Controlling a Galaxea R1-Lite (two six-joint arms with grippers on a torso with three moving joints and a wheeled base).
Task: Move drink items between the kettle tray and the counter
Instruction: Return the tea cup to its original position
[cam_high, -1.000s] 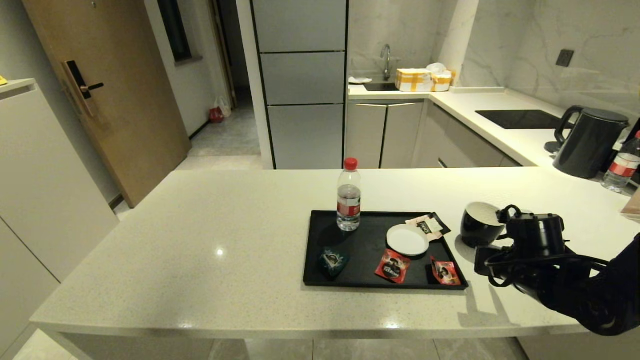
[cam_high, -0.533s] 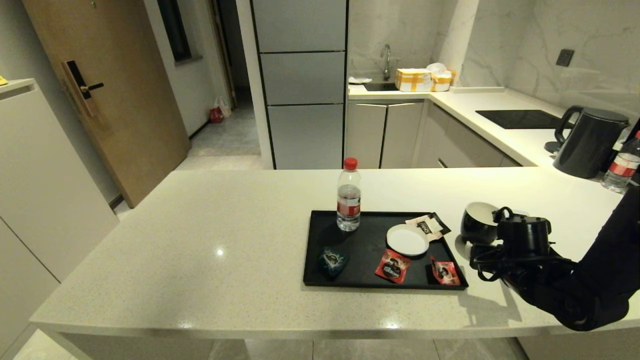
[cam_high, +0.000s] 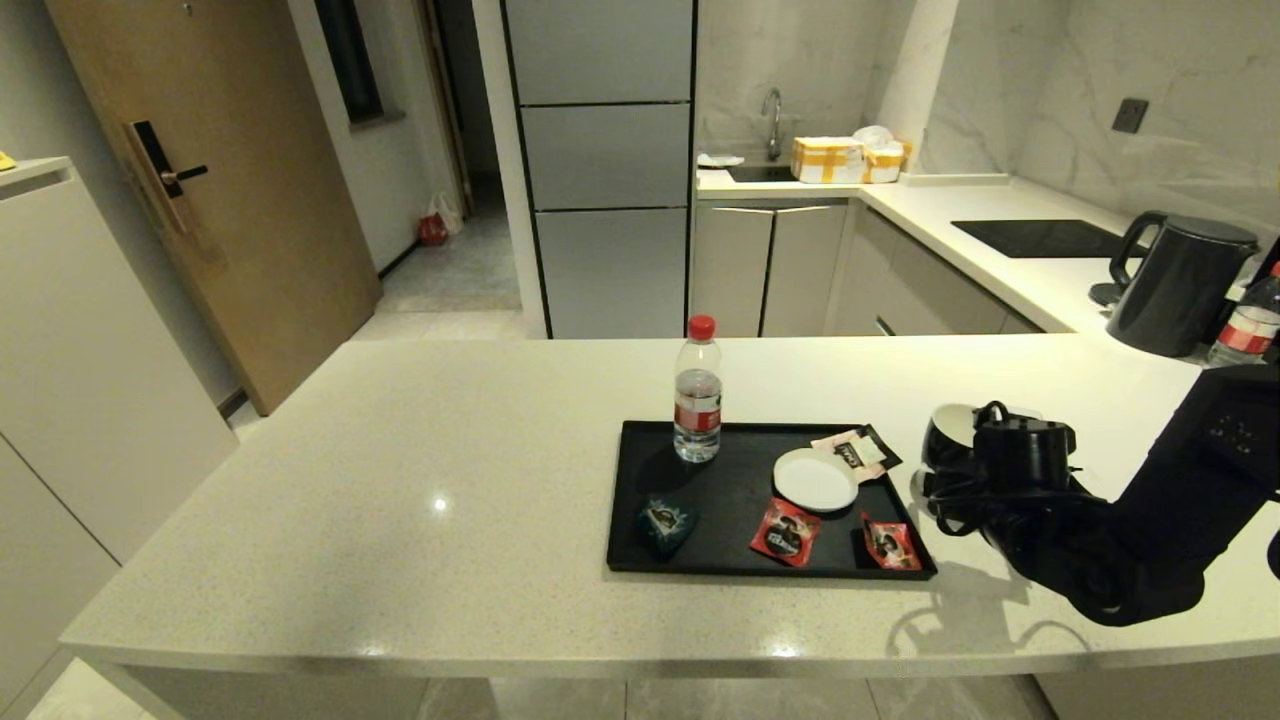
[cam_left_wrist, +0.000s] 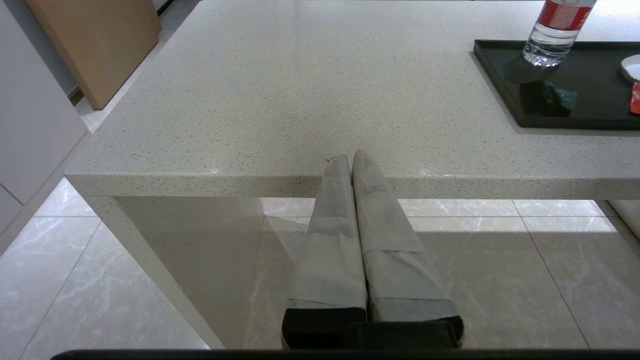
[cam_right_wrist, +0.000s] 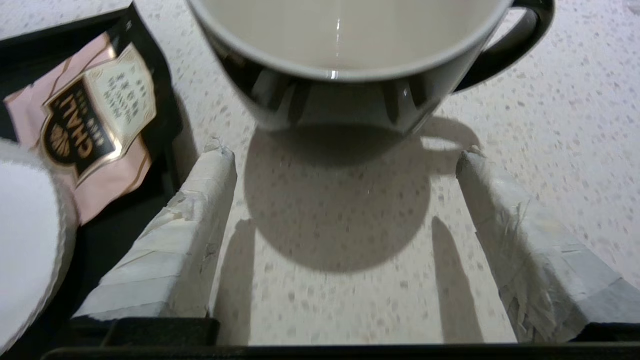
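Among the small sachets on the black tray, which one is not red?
The dark teal sachet at the tray's front left corner, before the water bottle. The two red sachets lie along its front edge further right.

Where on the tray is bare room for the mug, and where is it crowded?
On the tray, bare floor lies between the water bottle, the teal sachet and the white saucer. The end nearest the mug is crowded with the saucer, red sachets and pink sachet.
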